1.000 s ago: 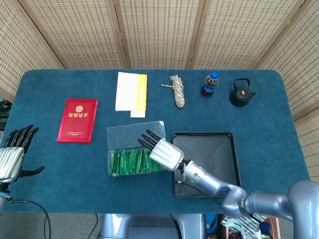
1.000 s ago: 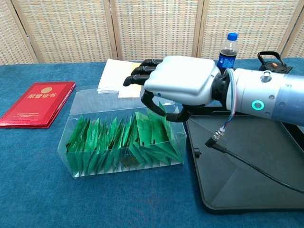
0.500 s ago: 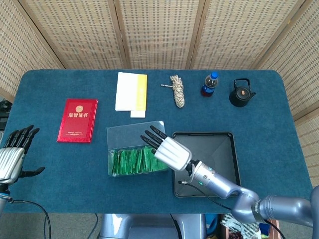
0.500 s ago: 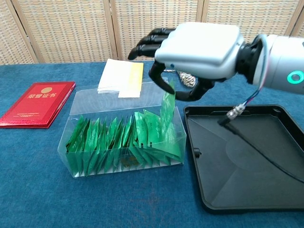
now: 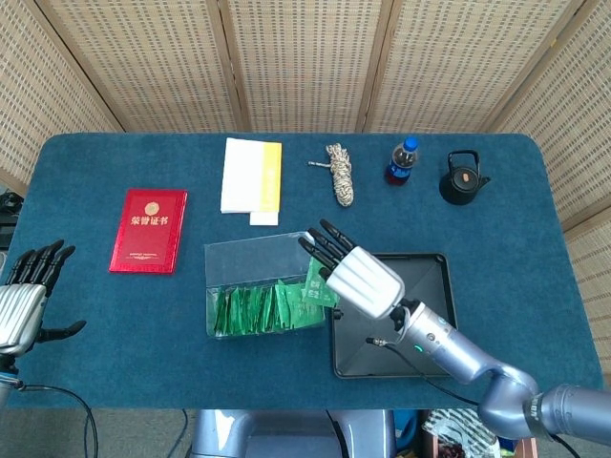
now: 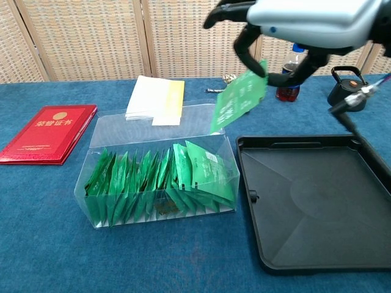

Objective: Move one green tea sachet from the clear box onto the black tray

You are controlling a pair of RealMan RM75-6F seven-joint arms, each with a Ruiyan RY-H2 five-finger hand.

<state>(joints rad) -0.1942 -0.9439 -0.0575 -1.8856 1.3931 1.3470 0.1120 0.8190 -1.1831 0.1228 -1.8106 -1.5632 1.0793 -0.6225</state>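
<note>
Green tea sachet (image 6: 239, 103) hangs pinched in your right hand (image 6: 303, 24), lifted above the clear box's (image 6: 160, 174) right end, beside the black tray (image 6: 317, 201). Your left hand (image 5: 24, 298) rests far left of the box, fingers spread, holding nothing.

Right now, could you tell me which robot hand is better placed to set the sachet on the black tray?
The right robot hand: it already pinches the green tea sachet above the clear box, beside the black tray. The left robot hand sits far off.
</note>
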